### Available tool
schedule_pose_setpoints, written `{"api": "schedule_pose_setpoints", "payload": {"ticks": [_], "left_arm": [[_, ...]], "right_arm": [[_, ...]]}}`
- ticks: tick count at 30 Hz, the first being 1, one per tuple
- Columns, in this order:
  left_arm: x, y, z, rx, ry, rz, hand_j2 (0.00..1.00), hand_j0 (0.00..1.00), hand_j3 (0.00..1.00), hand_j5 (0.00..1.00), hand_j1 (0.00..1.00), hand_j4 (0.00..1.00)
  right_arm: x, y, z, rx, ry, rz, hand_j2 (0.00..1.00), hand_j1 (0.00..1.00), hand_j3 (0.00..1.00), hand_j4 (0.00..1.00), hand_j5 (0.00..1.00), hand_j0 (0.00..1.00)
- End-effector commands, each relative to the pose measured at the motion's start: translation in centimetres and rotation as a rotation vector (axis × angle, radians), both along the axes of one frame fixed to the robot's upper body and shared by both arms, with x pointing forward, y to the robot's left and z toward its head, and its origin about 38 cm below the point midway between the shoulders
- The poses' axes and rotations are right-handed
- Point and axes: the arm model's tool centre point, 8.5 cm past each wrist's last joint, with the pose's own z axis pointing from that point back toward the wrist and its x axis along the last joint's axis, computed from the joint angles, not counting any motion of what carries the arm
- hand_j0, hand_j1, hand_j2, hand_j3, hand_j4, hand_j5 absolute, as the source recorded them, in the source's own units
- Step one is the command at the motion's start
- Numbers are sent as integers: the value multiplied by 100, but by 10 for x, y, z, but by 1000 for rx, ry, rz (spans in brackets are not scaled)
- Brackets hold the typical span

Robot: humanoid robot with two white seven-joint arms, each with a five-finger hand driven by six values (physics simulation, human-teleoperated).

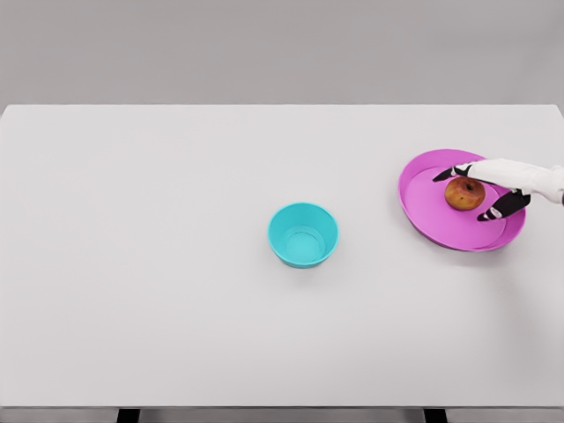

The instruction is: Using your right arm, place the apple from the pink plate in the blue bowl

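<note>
White and smooth, the broad rectangular tabletop (159, 291) is filling most of the head view, its near edge running along the bottom of the picture. Taking the round turquoise-blue bowl (303, 234) as the landmark: it is standing upright a little right of the table's middle, and its glossy inside is showing nothing in it. Up and well to the right of the bowl, close to the table's right edge, the shallow round pink plate (432, 207) is lying flat. The small reddish-brown apple (464, 193) is sitting on that plate, at about the plate's middle, stem hollow facing up, well apart from the bowl. The robot's white right hand (490, 187) is reaching in from the right edge of the picture, farther from the bowl than the apple is, and is hovering at the fruit. Its dark-tipped fingers (451, 173) are spreading apart, one set lying along the apple's far side and another along its near right side, bracketing it; whether they are touching its skin cannot be told. Beyond the table's far edge, a plain grey wall (282, 48) is closing the scene.
</note>
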Motion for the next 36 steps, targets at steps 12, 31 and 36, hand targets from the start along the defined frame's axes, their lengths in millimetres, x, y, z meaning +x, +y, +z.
{"api": "schedule_pose_setpoints", "payload": {"ticks": [12,31,36], "left_arm": [[0,0,0,0,0,0,100,100,100,100,100,100],[0,0,0,0,0,0,100,100,100,100,100,100],[0,0,0,0,0,0,100,100,100,100,100,100]], "right_arm": [[1,2,2,-1,-5,4,53,53,53,53,53,53],[5,68,59,15,-169,211,54,54,54,54,54,54],[0,104,71,43,-219,307,54,54,54,54,54,54]]}}
